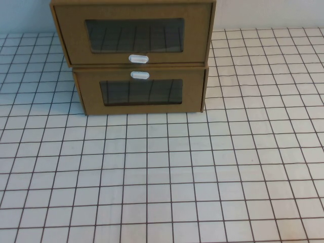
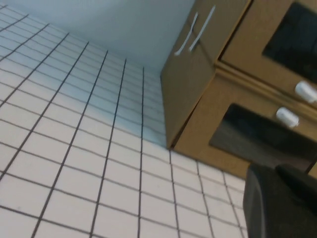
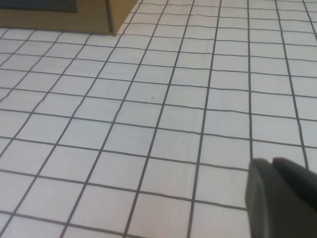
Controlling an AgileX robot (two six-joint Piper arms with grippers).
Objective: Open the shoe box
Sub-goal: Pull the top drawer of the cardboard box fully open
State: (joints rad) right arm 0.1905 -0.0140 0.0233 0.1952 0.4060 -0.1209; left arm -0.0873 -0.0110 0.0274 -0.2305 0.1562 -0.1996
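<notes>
Two brown shoe boxes are stacked at the far edge of the tiled tabletop point(image 1: 202, 177), left of centre, against a pale wall point(image 1: 25, 15). The upper box point(image 1: 132, 12) is set slightly to the left on the lower box point(image 1: 192, 91), and both are seen closed. A dark window point(image 1: 134, 35) is set in the upper front, and another point(image 1: 140, 91) in the lower. A white handle point(image 1: 138, 58) is fixed below the upper window and a second handle point(image 1: 140, 75) above the lower window, so the two handles lie close together.

Neither arm is caught by the high view. The left gripper point(image 2: 280, 198) is held above the tabletop near the stack's left front corner, touching nothing; whether it is open or closed cannot be told. The right gripper point(image 3: 280, 198) is held over bare tiles, apart from the lower box's right corner, with its fingers pressed together on nothing.
</notes>
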